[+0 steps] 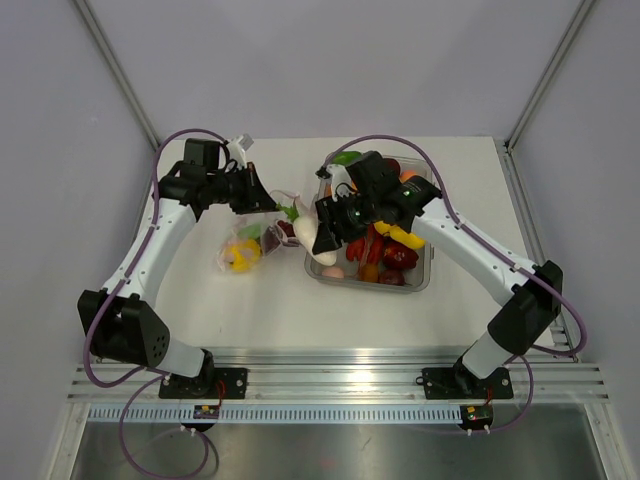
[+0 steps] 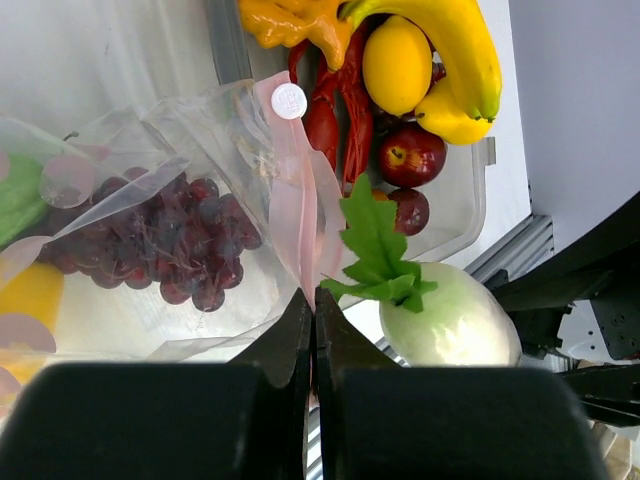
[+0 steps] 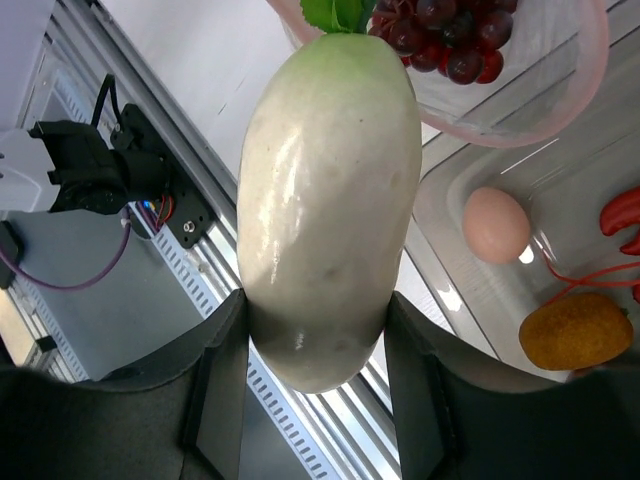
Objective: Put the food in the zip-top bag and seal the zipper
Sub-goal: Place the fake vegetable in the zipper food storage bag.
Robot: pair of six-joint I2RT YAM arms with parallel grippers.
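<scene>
White arms (image 1: pixel 150 252) with black joints (image 1: pixel 130 335), purple cables (image 1: pixel 385 137).

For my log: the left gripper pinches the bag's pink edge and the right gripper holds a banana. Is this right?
No: what the right gripper holds is a white radish; the right wrist view shows it. The rest is correct.

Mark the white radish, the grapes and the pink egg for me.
white radish (image 3: pixel 330 230): right wrist view, middle of its white body.
grapes (image 2: pixel 160 240): left wrist view, centre of the bunch.
pink egg (image 3: pixel 496 225): right wrist view, middle of the shell.
</scene>
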